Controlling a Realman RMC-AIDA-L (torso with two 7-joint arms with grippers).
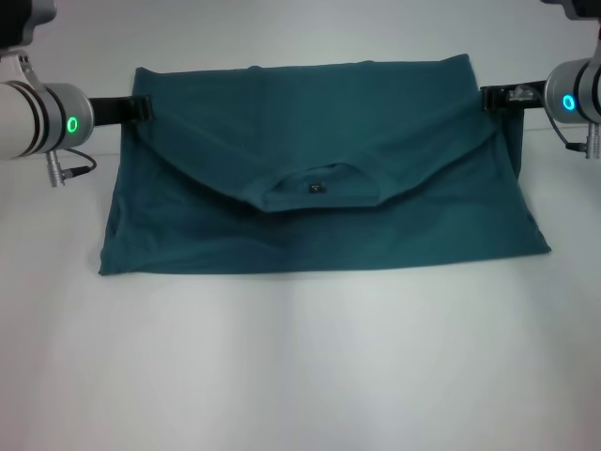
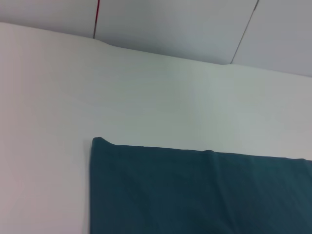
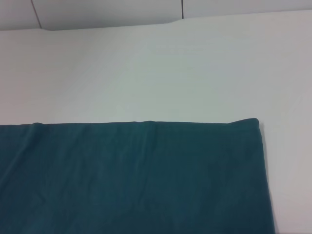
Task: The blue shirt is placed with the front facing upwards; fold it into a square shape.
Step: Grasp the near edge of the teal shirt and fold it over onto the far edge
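Note:
The blue shirt (image 1: pixel 319 225) lies spread across the white table, its upper part folded toward me, so the round collar with its small black label (image 1: pixel 315 188) sits mid-cloth. That flap forms a shallow V whose ends reach both side edges. My left gripper (image 1: pixel 141 109) is at the shirt's left edge, its black fingers closed on the flap's corner. At the right edge my right gripper (image 1: pixel 491 97) pinches the other corner. The left wrist view shows the shirt's (image 2: pixel 195 190) far corner on the table, and the right wrist view shows the shirt's (image 3: pixel 136 175) other far corner; neither shows fingers.
The white table (image 1: pixel 300 366) runs wide in front of the shirt. Behind the shirt's far edge a strip of table (image 2: pixel 161 92) reaches a grey panelled wall (image 2: pixel 180 24). A cable plug (image 1: pixel 58 171) hangs under my left wrist.

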